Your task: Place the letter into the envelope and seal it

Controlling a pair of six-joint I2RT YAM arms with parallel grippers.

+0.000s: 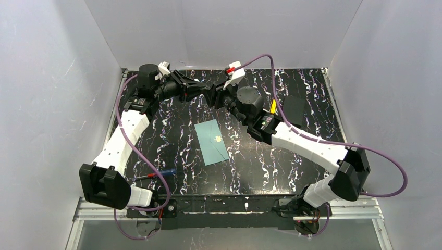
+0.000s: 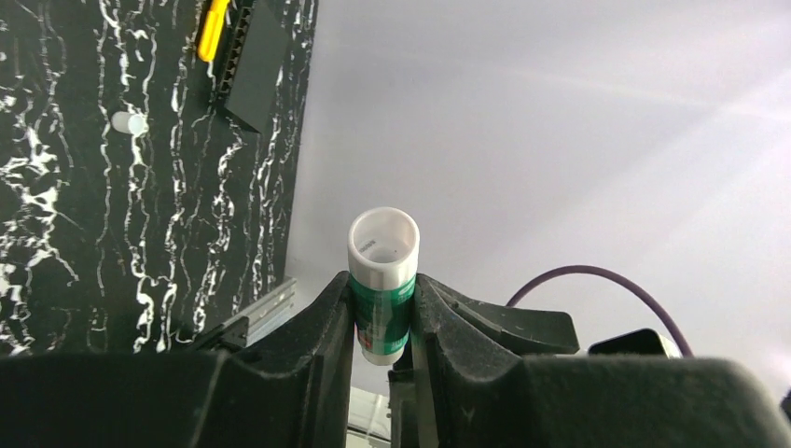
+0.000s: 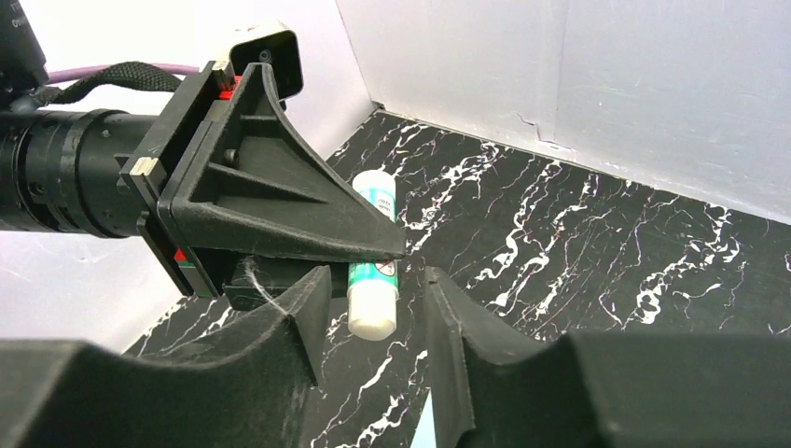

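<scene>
The left pincer (image 2: 383, 294) is closed on a glue stick (image 2: 382, 245), its two fingers pressing the green-labelled middle of the tube. In the left wrist view the tube's white rim stands clear of the fingers and looks hollow. It holds the stick in the air over the far middle of the black marbled surface (image 1: 260, 156).

The right pincer (image 3: 375, 299) faces it from the right. Its jaws are partly open and stand on either side of the stick's closed white end. A gap shows on each side of the tube, so it has hold of nothing.

The envelope (image 1: 212, 143) lies flat near the middle of the surface, nearer than both pincers and apart from them. It is turned at a slant, with its gold seal (image 1: 217, 138) facing up.

A small white cap (image 2: 129, 122) lies by itself on the surface, near a black block (image 1: 294, 108) that sits toward the far right. A yellow object (image 2: 215, 28) rests against the block, and I cannot tell what it is. A blue pen with a red end (image 1: 159, 174) lies at the near left, close to the left arm's base.
</scene>
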